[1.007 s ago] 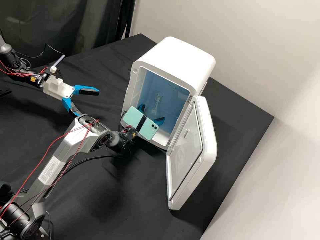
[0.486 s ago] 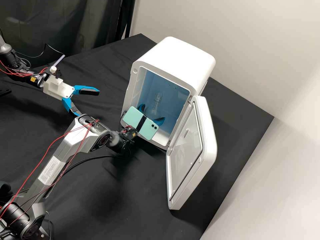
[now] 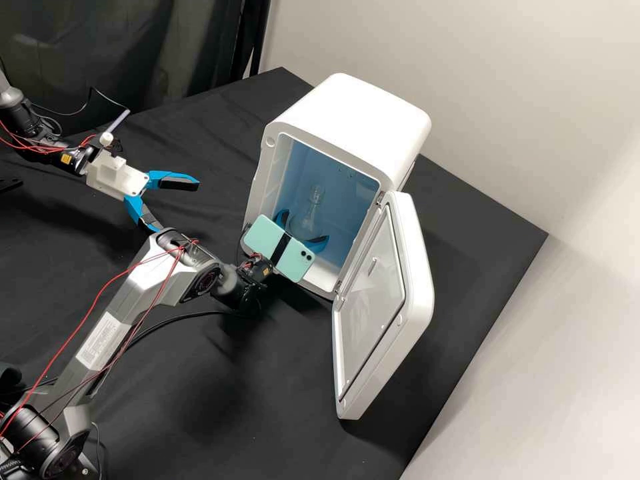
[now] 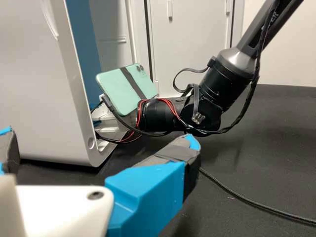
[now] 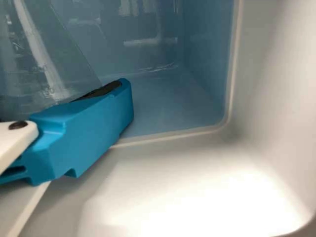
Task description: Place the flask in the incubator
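The right gripper [image 3: 304, 227] is open beside the flask [image 3: 311, 200], which is upright inside the incubator [image 3: 353, 120]. The left gripper [image 3: 175, 205] is hanging open, well apart.

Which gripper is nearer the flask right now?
Right. The right gripper is inside the incubator with the flask; the left gripper hangs outside over the bench, well away from the opening.

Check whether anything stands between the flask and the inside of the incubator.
Nothing visible does. The door hangs wide open, and the flask is already upright inside the incubator, in its blue chamber, with the right gripper at its base.
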`<action>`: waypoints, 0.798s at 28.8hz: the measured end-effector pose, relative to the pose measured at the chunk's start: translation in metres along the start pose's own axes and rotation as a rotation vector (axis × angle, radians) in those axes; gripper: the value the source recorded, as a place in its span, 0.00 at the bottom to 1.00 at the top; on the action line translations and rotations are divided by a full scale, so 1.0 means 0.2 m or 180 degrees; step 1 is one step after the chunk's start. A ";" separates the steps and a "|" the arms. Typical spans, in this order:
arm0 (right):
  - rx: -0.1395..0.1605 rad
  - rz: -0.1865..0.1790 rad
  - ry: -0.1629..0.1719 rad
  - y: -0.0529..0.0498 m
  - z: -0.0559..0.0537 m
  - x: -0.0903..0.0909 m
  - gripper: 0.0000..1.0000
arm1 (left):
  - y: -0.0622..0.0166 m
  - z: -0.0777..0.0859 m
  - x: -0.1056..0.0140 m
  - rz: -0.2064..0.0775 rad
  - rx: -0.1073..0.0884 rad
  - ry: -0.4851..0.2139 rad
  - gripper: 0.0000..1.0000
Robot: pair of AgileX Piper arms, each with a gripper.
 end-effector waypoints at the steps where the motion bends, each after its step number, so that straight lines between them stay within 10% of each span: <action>1: -0.0007 -0.0007 -0.0003 0.00 0.00 0.00 1.00 | 0.000 0.00 0.00 0.0000 0.0000 0.0000 1.00; 23: -0.0023 -0.0033 0.0053 -0.02 0.02 -0.17 1.00 | 0.000 0.00 0.00 0.0000 0.0000 0.0000 1.00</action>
